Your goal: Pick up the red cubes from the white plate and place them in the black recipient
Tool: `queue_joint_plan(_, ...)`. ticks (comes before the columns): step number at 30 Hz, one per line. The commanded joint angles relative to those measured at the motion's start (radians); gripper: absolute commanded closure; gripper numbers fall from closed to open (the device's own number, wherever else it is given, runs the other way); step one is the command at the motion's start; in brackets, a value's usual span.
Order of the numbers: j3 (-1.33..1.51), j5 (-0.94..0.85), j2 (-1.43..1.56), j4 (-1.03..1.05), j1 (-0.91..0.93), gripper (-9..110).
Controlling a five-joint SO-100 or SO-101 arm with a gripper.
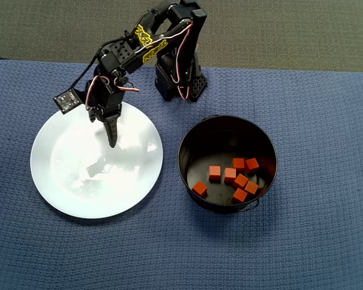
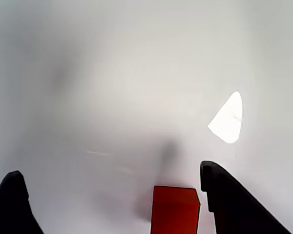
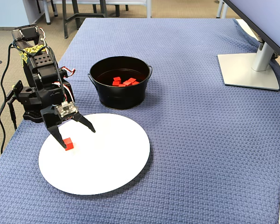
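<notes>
Straddling red cube, end effector (wide apart)

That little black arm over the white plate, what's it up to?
It is moving red cubes from the white plate into the black pot. Eight cubes lie in the pot. One red cube is left on the plate, and the gripper hangs over it with its jaws open, the cube between them and close to one finger, not yet gripped.
</notes>
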Motion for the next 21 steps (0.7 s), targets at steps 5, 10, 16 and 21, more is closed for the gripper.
queue_joint_plan(5,0.069,-0.014,0.015,-0.058,0.028,61)
queue_joint_plan(10,0.097,-0.014,0.015,-0.066,0.031,63)
queue_joint_plan(16,0.104,-0.009,0.018,-0.054,0.037,64)
queue_joint_plan(21,0.129,-0.008,0.025,-0.055,0.034,69)
